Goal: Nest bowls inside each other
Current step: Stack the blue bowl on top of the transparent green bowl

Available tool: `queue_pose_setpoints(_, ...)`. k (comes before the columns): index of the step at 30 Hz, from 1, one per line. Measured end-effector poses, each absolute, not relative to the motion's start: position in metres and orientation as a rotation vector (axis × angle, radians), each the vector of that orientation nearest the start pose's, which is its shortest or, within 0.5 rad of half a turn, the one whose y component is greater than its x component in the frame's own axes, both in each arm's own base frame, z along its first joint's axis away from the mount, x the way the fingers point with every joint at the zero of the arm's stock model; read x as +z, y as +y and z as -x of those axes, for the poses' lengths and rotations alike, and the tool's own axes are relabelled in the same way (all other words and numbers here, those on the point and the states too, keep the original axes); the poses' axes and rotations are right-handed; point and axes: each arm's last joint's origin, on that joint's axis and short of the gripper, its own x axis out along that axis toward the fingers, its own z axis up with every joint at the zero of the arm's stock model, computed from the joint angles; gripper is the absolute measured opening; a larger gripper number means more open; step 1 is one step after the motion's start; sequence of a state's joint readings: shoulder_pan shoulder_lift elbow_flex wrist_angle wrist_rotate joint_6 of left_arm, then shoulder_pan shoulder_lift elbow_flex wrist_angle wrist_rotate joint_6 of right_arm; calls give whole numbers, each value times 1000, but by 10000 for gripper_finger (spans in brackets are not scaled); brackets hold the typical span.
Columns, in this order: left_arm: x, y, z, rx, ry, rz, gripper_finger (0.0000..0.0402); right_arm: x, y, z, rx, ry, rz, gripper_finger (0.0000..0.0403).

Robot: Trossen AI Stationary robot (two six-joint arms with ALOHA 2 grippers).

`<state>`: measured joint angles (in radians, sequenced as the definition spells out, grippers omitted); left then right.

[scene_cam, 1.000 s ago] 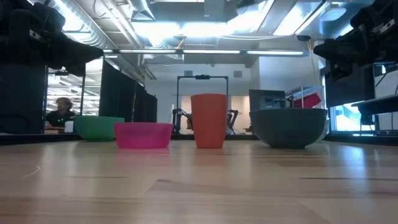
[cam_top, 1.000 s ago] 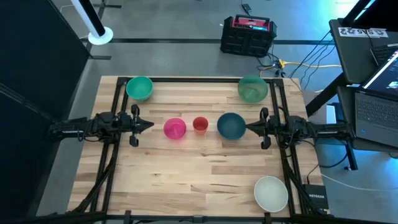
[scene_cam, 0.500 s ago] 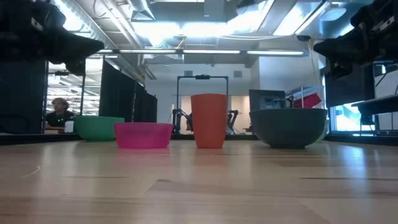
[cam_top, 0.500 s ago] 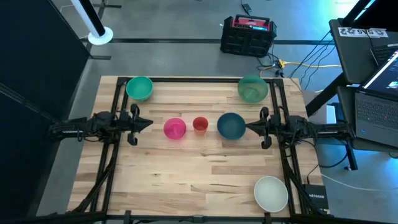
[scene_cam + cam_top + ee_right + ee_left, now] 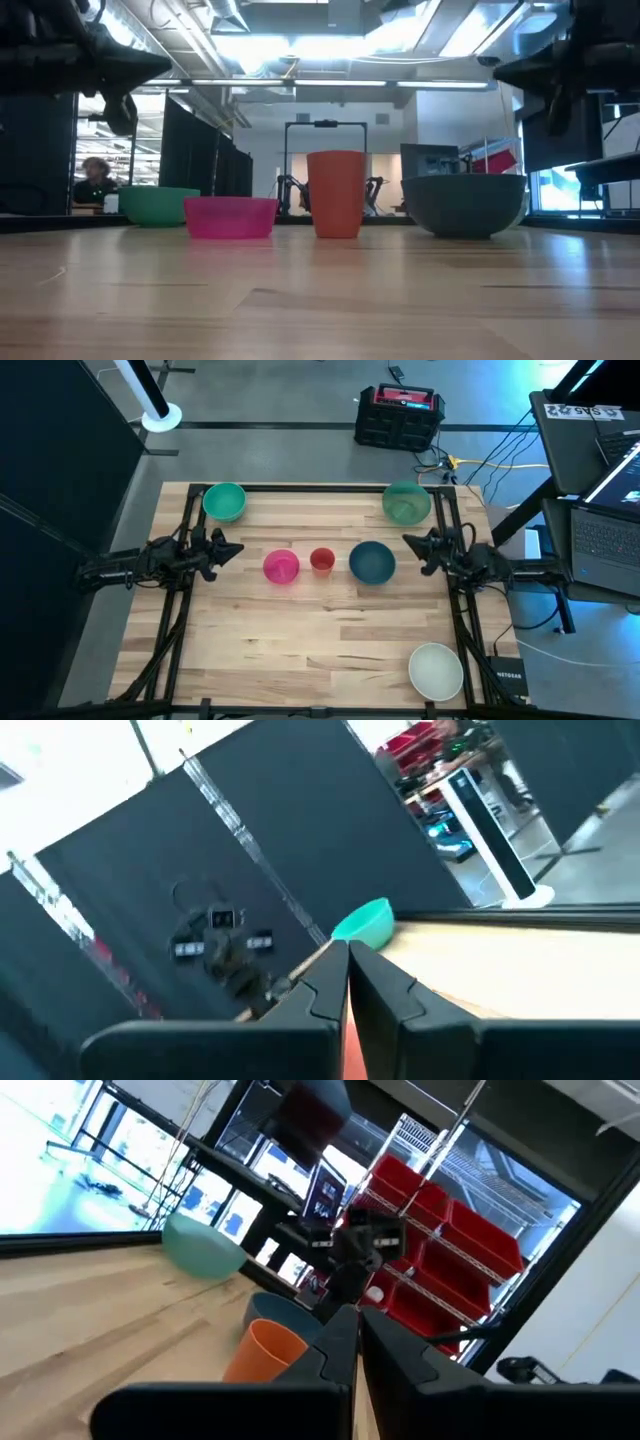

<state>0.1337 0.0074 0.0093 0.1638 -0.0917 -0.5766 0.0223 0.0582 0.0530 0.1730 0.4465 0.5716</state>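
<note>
Across your wooden table (image 5: 320, 640), both empty grippers, left (image 5: 236, 548) and right (image 5: 408, 542), are closed, flanking the round dark teal-blue plastic bowl (image 5: 372, 562) beside the right one.

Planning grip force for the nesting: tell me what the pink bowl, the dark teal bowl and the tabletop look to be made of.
Pink bowl: probably plastic, smooth, even saturated colour, thin rim.
Dark teal bowl: likely the same moulded plastic, with a soft sheen on its wall in the low view.
Tabletop: wood, butcher-block style, pale glued strips with visible grain; the finish looks satin, though that is hard to judge.
</note>
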Motion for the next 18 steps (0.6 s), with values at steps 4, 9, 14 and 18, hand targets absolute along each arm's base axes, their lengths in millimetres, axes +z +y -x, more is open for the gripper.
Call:
queue_pose_setpoints(4,181,15,-95,171,-223,585,0,237,-14,-104,-401,-196,-532,0)
queue_pose_setpoints(9,180,15,-95,174,-211,589,0,271,-32,-137,-541,221,-360,4)
queue_pose_setpoints(14,181,15,-95,173,-213,590,0,283,-64,-172,-614,664,-301,9)
queue_pose_setpoints(18,181,15,-95,172,-214,591,0,284,-99,-197,-620,1015,-336,13)
